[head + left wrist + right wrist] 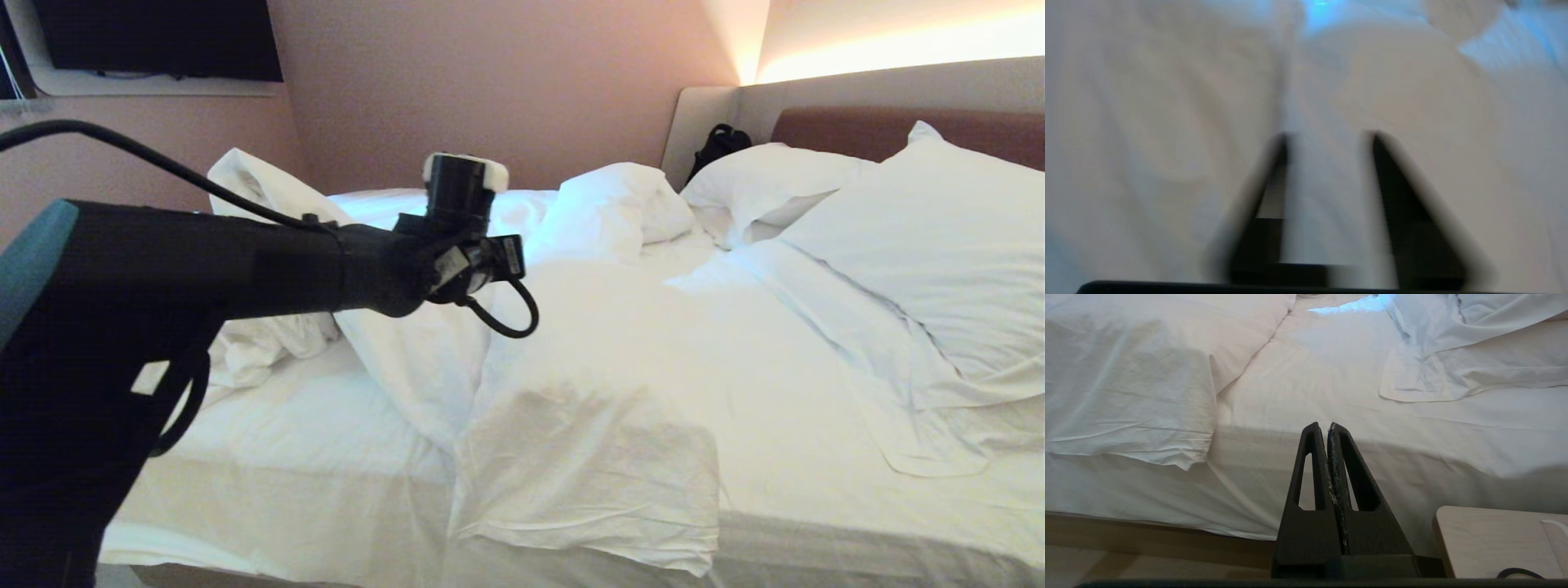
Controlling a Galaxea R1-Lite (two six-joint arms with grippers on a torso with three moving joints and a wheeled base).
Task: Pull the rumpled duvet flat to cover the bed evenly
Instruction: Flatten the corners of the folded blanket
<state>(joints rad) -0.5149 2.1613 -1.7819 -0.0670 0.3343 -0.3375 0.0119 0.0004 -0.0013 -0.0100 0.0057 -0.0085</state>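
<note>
Left arm reached out over rumpled duvet, right claw parked low.

Nearest, the left gripper [1327, 134] is seen with fingers parted and white cloth beyond them; nothing is pinched. The right gripper [1328, 425], pressed together and empty, is held at the near bed [1167, 528] edge. The duvet [571, 457], puffy wrinkled cotton, lies bunched centre-left, its fold running near to far, just beyond the left claw. Pillows [931, 245] are stacked far right.

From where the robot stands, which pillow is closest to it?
The big pillow at the right, propped at a slant and overlapping the other pillow, which sits farther back by the headboard.
</note>
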